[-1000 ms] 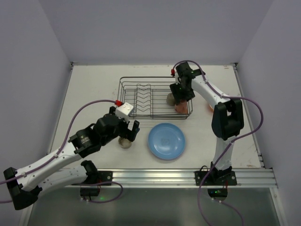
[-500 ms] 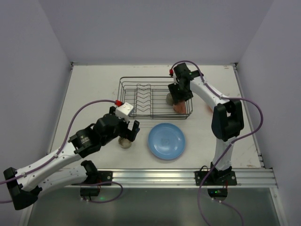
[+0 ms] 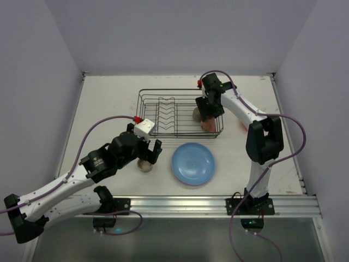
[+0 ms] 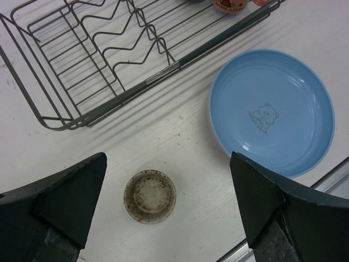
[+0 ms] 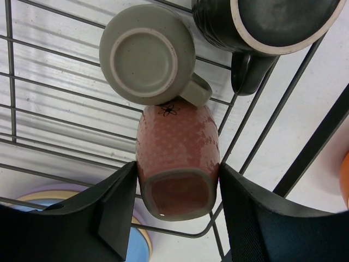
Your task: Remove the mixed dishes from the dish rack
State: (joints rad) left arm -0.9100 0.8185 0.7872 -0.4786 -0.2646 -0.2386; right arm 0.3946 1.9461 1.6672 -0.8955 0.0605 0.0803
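Left gripper (image 4: 167, 164): fingers (image 4: 65, 202) spread wide, holding nothing. The beige cup (image 4: 150, 195) stands upright on the table just in front of the dish rack (image 4: 163, 71), off its front left corner. It is small and round, speckled brown inside. It sits between the two fingers but beneath them, with bare table on either side and no contact. The left half of the rack shows only empty wire and zigzag divider prongs; its far side is cut off in the left wrist view. The blue plate (image 4: 272, 112) lies flat on the table just in front of the rack's right half, apart from the front rail. It is glossy with a faint bear print at centre. Right gripper (image 5: 177, 169): reaches into the rack's right end, fingers closed against both flanks of the pink cup (image 5: 177, 147), no gap visible on either side. The cup lies on its side on the rack floor, dotted salmon-pink, with a small dark flower mark towards its mouth and its base facing the camera. An olive-grey cup (image 5: 146, 54) touches its far end, upside down, handle out. Beside that is a very dark grey cup (image 5: 262, 22), pale rim, partly cut off. An orange bowl (image 3: 242, 124) lies right of the rack, mostly hidden behind the right arm.
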